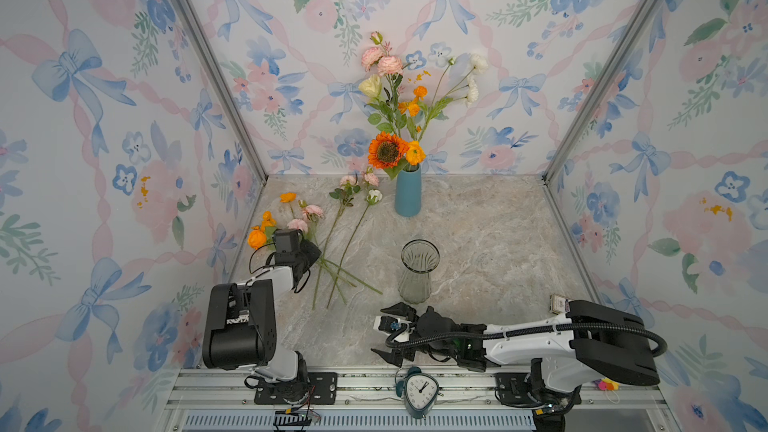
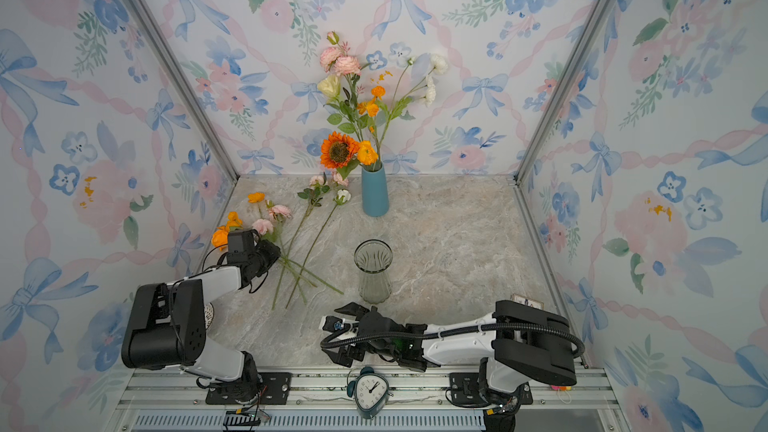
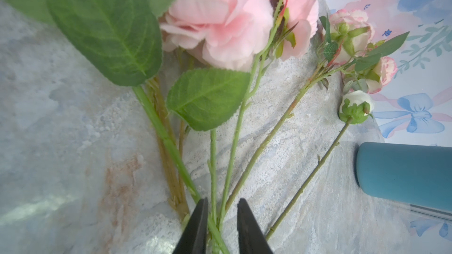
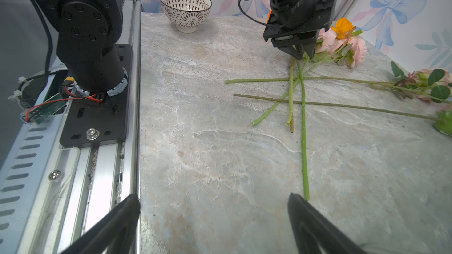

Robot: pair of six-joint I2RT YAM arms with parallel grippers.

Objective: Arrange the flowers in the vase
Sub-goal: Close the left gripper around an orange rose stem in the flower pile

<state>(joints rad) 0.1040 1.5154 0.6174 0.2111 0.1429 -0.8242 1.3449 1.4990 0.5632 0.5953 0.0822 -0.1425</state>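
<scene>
Left claw [image 3: 222,200] straddles the flowers' [image 3: 220,20] stems [image 3: 233,147] by the worktop's [image 1: 478,243] left edge — jaws barely parted, grip unclear — stems pointing straight ahead; right claw [image 4: 214,197] gapes, farther off.

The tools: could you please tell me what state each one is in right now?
Left tool: slightly open, flower stems between its jaws, apparently not clamped.
Right tool: wide open, empty.

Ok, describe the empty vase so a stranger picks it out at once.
Start at the marble tabletop. Two vases stand on it: the blue vase at the back holds flowers, and the glass vase stands mid-table in front of it. It is the clear, ribbed one with a flared rim and nothing inside.
</scene>
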